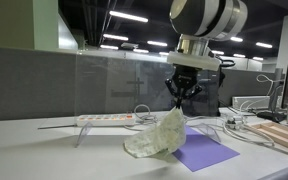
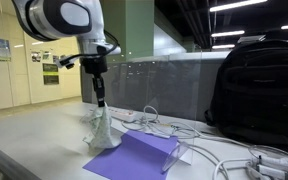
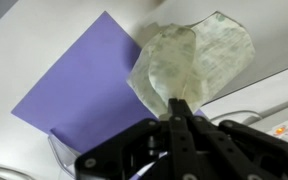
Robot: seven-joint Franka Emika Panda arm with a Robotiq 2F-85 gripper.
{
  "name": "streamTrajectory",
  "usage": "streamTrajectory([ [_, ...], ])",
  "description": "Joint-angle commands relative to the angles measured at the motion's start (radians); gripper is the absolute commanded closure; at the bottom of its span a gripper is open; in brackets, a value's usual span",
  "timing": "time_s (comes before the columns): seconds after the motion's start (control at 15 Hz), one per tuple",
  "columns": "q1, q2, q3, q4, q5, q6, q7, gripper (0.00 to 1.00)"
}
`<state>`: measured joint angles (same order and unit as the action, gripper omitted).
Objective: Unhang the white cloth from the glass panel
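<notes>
- A power strip [image 1: 104,118] is seen at the left of the table [image 1: 34,150], behind the glass panel [image 1: 104,75]. If the load were swung that way, its trailing hem could be caught on the strip or its lead.
- The white cloth [image 1: 156,137] is found next. It is judged to be already off the panel: it hangs from the arm in front of the glass, with its lower part heaped on the tabletop.
- The gripper [image 1: 181,97] is held just above it, with its fingers closed on the top of the cloth. In the wrist view only a narrow fold is seen between the fingertips [image 3: 179,103], so the hold is judged thin. The fabric could be pulled free if the arm were moved quickly or if the heap dragged on the table.
- A purple sheet [image 1: 206,152] lies flat just to the right, and its near edge is overlapped by the cloth in the wrist view. The sheet could be shifted or lifted along with the fabric if the cloth were dragged rather than raised.
- Loose white cables [image 1: 234,125] are spread further right, and a black backpack [image 2: 259,85] is seen at the far side in an exterior view. A release over the cables could leave the cloth tangled there, so a bare patch of table would be safer.
</notes>
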<state>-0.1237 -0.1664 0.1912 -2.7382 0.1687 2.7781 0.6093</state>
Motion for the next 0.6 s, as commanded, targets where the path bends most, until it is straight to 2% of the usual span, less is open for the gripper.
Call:
streamTrajectory([
  [0.0,0.0,0.048,-0.047,0.005,-0.014,0.019,0.14,0.73],
  [0.27,0.005,0.031,-0.06,-0.005,-0.085,0.077,0.239,0.48],
  [0.53,-0.016,-0.033,-0.017,-0.006,-0.295,0.069,0.363,0.2],
])
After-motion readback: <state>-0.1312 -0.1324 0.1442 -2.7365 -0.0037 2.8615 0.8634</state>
